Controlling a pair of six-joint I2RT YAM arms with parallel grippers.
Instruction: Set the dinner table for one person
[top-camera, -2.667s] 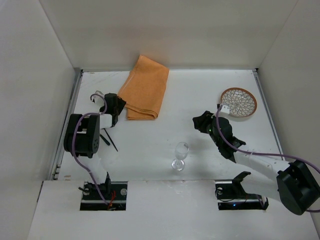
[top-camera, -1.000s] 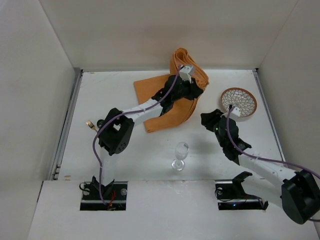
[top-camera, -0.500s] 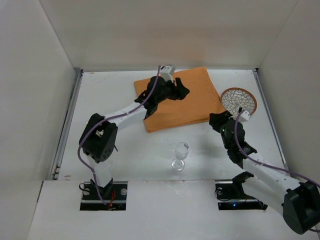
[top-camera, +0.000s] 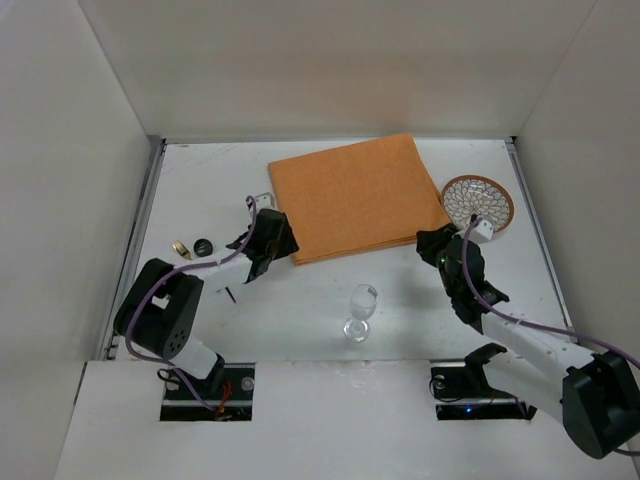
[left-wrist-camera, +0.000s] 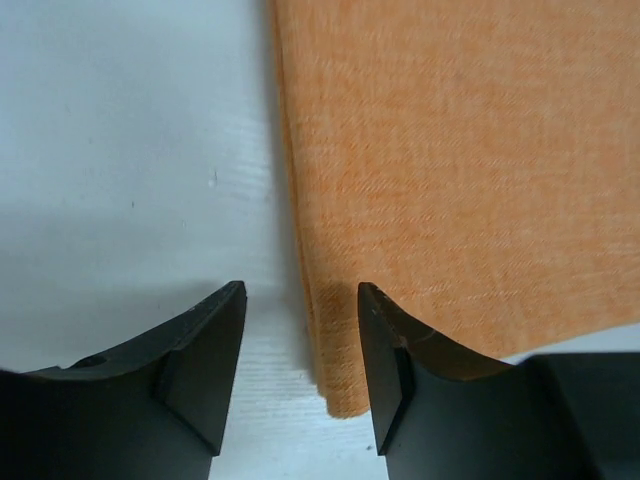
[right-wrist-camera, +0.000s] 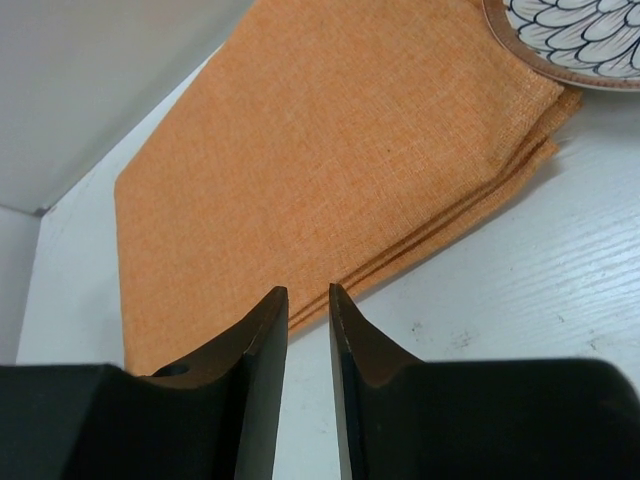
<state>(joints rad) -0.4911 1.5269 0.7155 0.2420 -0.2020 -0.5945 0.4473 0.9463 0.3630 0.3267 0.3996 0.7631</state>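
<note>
Orange cloth (top-camera: 355, 197); only overhead shows glass (top-camera: 361, 310); left hand (left-wrist-camera: 300, 295) apart, right hand (right-wrist-camera: 306, 292) barely.

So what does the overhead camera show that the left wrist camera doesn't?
Only the overhead view shows the wine glass, the patterned plate and the orange cloth spread out whole. Only the left wrist view shows the cloth's weave close up, with the open left claw straddling its edge near a corner. Both show the orange cloth and the white dinner table.

Orange cloth (top-camera: 356, 196), white dinner table (top-camera: 290, 300)
</note>
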